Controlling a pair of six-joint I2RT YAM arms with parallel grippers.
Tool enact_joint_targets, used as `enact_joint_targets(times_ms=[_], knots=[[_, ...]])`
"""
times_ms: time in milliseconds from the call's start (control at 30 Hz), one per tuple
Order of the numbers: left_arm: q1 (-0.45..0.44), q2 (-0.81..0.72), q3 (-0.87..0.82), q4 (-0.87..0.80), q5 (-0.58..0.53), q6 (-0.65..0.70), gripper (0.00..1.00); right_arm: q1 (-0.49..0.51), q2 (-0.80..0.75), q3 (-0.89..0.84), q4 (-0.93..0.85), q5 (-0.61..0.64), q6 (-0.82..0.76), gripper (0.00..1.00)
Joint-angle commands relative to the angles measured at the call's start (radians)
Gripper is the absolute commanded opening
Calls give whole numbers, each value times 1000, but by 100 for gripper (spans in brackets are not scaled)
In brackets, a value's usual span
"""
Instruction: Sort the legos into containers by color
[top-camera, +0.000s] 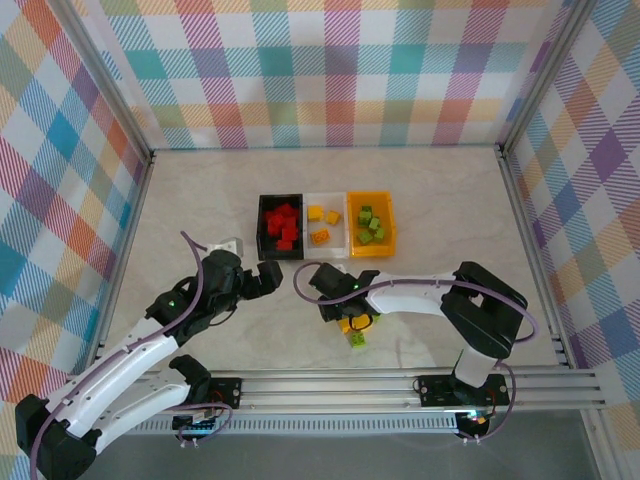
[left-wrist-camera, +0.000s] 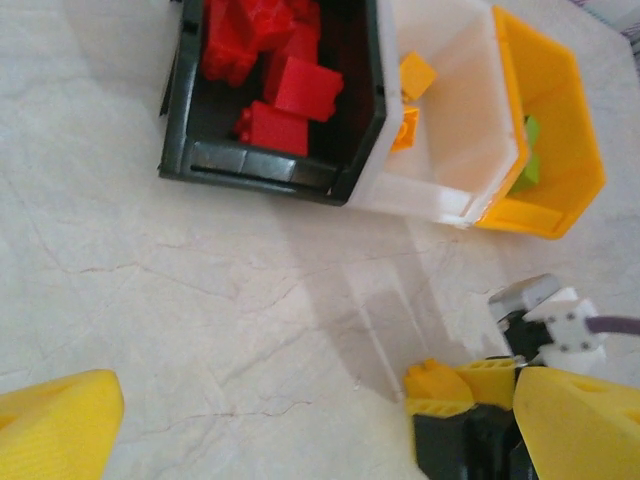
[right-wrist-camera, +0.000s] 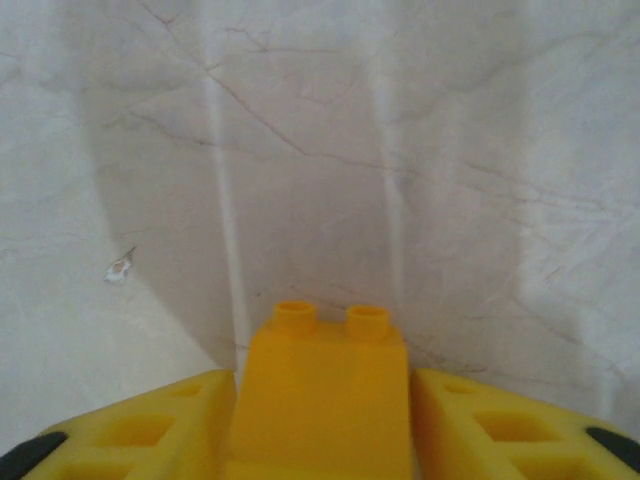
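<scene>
Gripping yellow brick (right-wrist-camera: 320, 385) between fingers, right claw (top-camera: 348, 322) low at centre of top view, over table (top-camera: 200, 200). Left claw (top-camera: 264, 278) wide, empty, just below black bin (top-camera: 261, 228) holding red bricks (top-camera: 282, 222).

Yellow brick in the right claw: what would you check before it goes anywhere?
1. Grip: the yellow brick sits between the fingers of the right claw, touched on both sides: ok.
2. Brick lifted off the table: cannot tell.
3. Matching bin: the white bin holds yellow-orange bricks and has room: ok.
4. Way to that bin: the left claw is open and empty, close by but off to the left, near the black bin: ok, with care.
5. Loose pieces: a green brick lies on the table under the right arm, apart from the claw: ok.
</scene>
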Motion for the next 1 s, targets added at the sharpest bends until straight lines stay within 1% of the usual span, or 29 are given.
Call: enact_joint_targets(times_ms=[0, 100, 133, 267, 400, 467, 600, 733, 867, 933, 967], knots=[[-8, -20, -16, -6, -2, -9, 100, 5, 21, 28, 7, 13, 4, 41], [-7, -25, -23, -2, 11, 1, 100, 5, 13, 42, 15, 26, -7, 34], [-8, -27, -28, 1, 17, 4, 100, 5, 3, 46, 22, 29, -12, 32], [-8, -32, -50, 13, 36, 9, 100, -2, -70, 88, 31, 63, -59, 30], [-9, -26, -76, 32, 58, 9, 100, -80, -106, 173, 22, 25, -100, 30], [-12, -29, -86, 40, 62, 8, 100, -129, -88, 224, 20, 0, -114, 30], [-23, -20, -90, 46, 73, 11, 100, -221, 4, 345, 14, -61, -115, 30], [-33, 7, -82, 47, 90, 23, 100, -274, 116, 479, -6, -88, -114, 31], [-65, 52, -72, 63, 102, 33, 100, -313, 211, 610, -38, -85, -101, 34], [-92, 79, -60, 69, 97, 42, 100, -330, 240, 661, -58, -85, -90, 41], [-109, 92, -52, 73, 91, 45, 100, -338, 248, 680, -63, -90, -85, 48]])
